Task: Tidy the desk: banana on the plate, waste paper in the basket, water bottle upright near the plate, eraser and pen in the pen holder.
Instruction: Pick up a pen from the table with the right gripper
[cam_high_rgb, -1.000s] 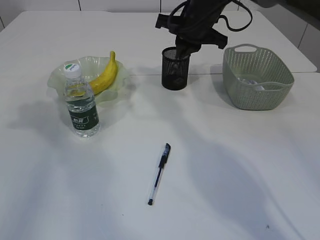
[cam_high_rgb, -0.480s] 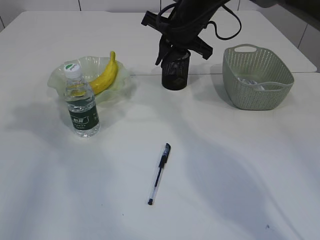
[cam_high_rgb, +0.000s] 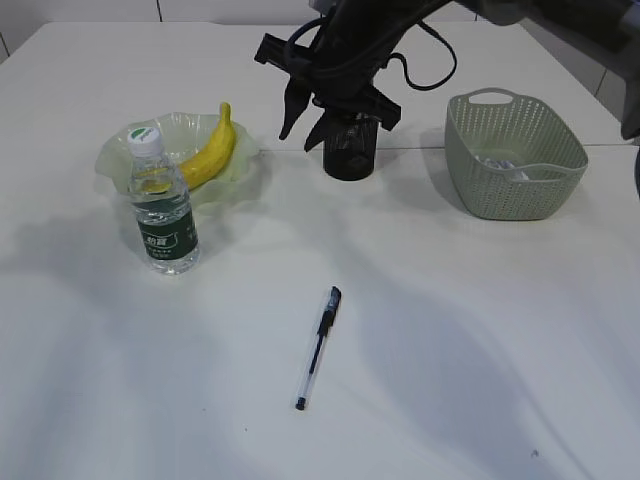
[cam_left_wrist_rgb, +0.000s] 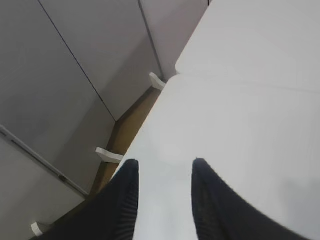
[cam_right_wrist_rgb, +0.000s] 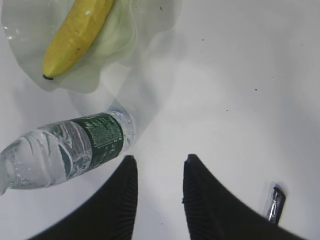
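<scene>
The banana (cam_high_rgb: 210, 150) lies in the pale green plate (cam_high_rgb: 120, 155), and both show again in the right wrist view, banana (cam_right_wrist_rgb: 75, 35) and plate (cam_right_wrist_rgb: 117, 47). In front of the plate the water bottle (cam_high_rgb: 165, 215) stands upright; the right wrist view also catches the bottle (cam_right_wrist_rgb: 65, 150). A black-capped pen (cam_high_rgb: 318, 347) lies on the desk (cam_high_rgb: 480, 330). My right gripper (cam_high_rgb: 298, 140) hangs open and empty, just left of the black pen holder (cam_high_rgb: 350, 150). White waste paper (cam_high_rgb: 505, 165) sits in the basket (cam_high_rgb: 515, 190). The eraser is hidden. My left gripper (cam_left_wrist_rgb: 165, 165) is open, holding nothing.
The right arm and its cables hang over the pen holder's mouth. In the left wrist view the desk's edge (cam_left_wrist_rgb: 150, 125) runs beside grey wall panels. A seam crosses the desk behind the containers.
The right gripper has swung left and opened its jaws. Nothing else on the desk moved.
</scene>
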